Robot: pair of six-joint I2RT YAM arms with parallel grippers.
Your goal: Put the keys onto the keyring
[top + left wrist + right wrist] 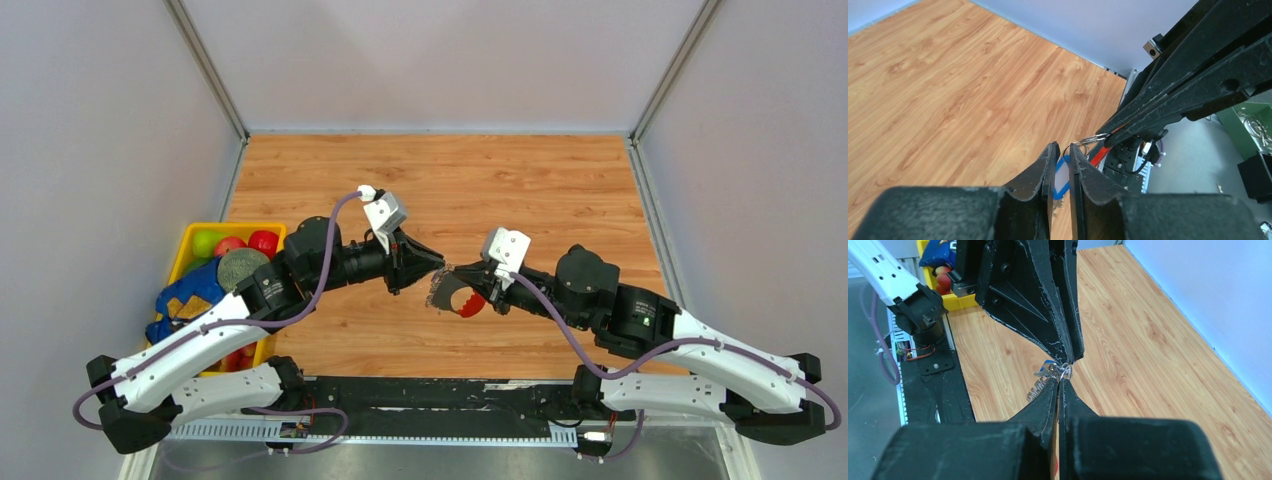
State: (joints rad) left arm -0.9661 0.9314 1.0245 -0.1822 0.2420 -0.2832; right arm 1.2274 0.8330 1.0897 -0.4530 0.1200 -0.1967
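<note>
My right gripper (452, 270) (1060, 380) is shut on the keyring, whose red loop (473, 305) (1100, 152) and grey jagged piece (440, 293) (1037, 389) hang under its fingers above the wooden table. A silvery split ring (1095, 137) sits at its tips. My left gripper (438, 266) (1063, 146) meets it tip to tip, jaws a narrow gap apart. The keys with their blue tag (1062, 177) (1049, 367) hang by the ring; the tag shows through that gap, below the left fingers. I cannot tell whether the tag touches them.
A yellow bin (190, 240) at the left holds toy fruit, a round grey thing and a blue cloth. A black base strip (430, 395) runs along the near edge. Pale walls close in the wooden table (450, 180) on three sides.
</note>
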